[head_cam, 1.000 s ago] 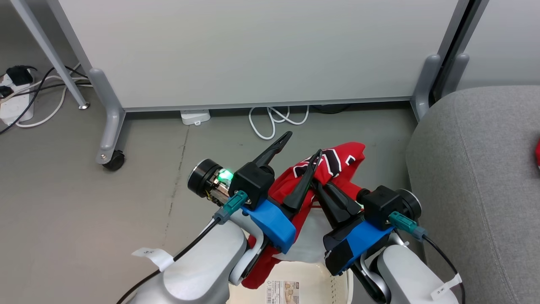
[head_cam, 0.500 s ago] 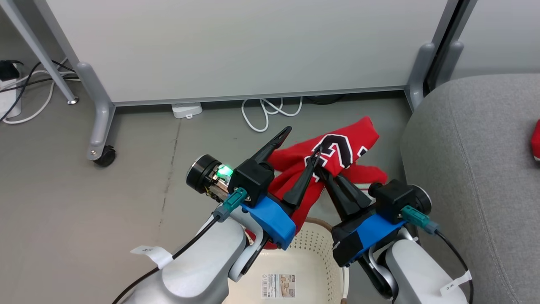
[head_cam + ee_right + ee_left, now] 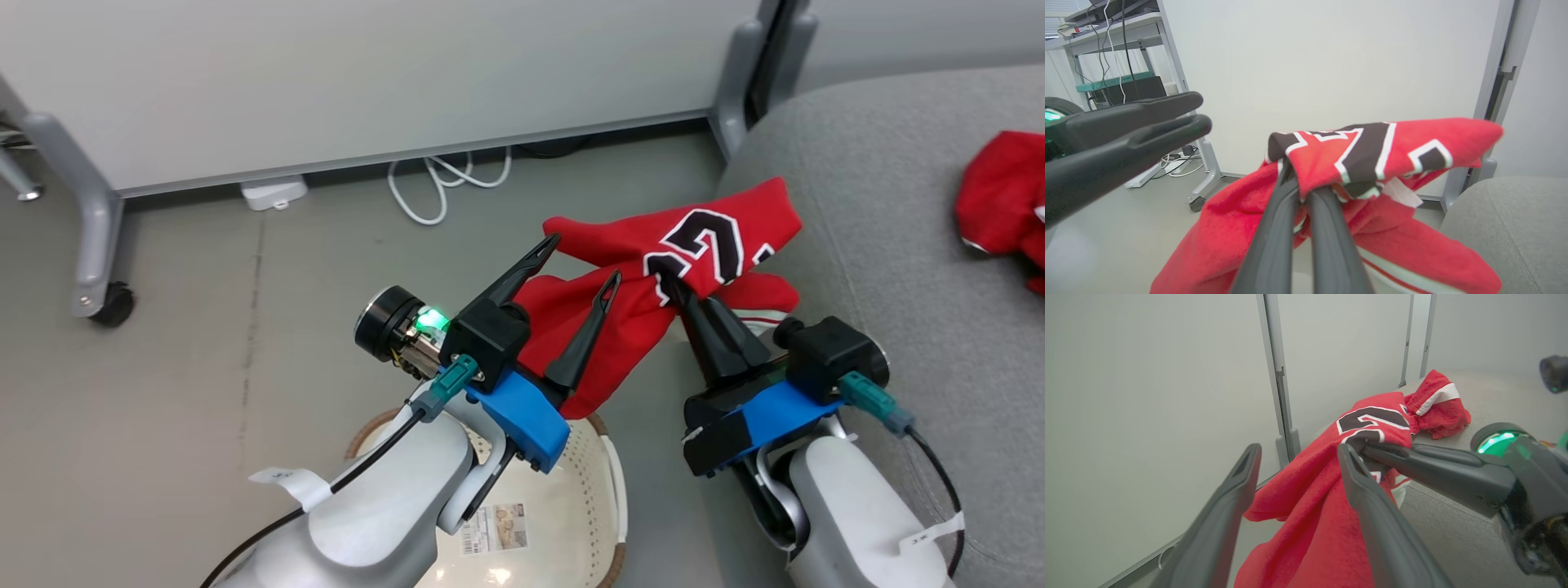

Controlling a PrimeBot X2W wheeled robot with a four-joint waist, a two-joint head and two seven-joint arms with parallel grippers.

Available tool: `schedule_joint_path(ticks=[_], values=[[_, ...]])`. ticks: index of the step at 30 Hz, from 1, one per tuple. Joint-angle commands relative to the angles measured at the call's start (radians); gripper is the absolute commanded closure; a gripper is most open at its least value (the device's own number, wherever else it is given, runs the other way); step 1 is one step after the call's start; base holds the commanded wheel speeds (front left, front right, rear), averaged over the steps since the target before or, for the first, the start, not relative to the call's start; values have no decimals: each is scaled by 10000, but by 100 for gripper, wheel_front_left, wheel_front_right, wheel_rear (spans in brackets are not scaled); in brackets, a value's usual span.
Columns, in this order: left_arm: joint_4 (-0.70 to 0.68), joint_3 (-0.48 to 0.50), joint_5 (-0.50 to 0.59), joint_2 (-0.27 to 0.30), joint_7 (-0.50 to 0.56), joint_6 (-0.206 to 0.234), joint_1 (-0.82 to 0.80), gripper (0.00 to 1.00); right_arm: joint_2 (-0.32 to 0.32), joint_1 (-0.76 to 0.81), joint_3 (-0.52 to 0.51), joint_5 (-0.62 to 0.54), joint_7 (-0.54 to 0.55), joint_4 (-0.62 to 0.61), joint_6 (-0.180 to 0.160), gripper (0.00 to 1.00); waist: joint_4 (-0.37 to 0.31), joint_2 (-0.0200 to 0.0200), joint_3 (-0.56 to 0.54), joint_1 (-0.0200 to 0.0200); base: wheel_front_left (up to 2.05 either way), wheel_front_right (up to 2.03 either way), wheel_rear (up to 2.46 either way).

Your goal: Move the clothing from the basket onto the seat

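1. Found the right gripper (image 3: 664,283) pinched fully shut on the numbered clothing (image 3: 702,237), with a fold of red fabric caught between its dark fingers (image 3: 710,327) close to the black-and-white numerals.
2. Found the left gripper (image 3: 581,260) spread wide and gripping nothing. Saw red fabric behind the gap, but could not tell whether either finger touched it.
3. Saw that garment held up off the floor (image 3: 188,327), draped from the right gripper's tips. Traced its upper end over the rounded left corner of the seat (image 3: 865,155) and its lower end down toward the far rim of the basket (image 3: 606,478). Could not tell whether it touched that rim.
4. Placed the basket on the floor just beside the seat's left edge, partly under the left forearm (image 3: 384,506), with a paper label (image 3: 490,531) on its inner bottom.
5. Spotted a second red garment (image 3: 1000,200) with white stripe trim, crumpled on the seat toward its far edge, well apart from the held one.
6. Noted a pale partition panel (image 3: 367,73) behind, and a looped white cable (image 3: 433,184) on the floor at its foot.
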Motion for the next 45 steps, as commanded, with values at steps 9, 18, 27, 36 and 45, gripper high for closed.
schedule_joint_path(ticks=[9,18,27,36,45], values=[[39,-134,128,67,62,-25,-335,0,-127,175,-828,-116,-5,-537,5,100,-1353,0,594,0,0,0,0],[122,-321,145,124,118,-71,-403,0,-35,575,-1673,-159,-5,-1041,5,100,-2443,0,825,0,0,0,0],[170,-451,133,173,139,-83,-307,0,55,1199,-2304,-72,-5,-1389,5,100,-3021,0,875,0,0,0,0],[189,-592,93,173,97,-95,-256,0,136,1420,-2508,-110,-5,-1548,5,100,-3094,0,897,0,0,0,0],[-126,-578,263,335,223,78,-722,0,53,-744,-2939,-27,-3,-2202,5,100,-3008,0,1893,0,0,0,0]])
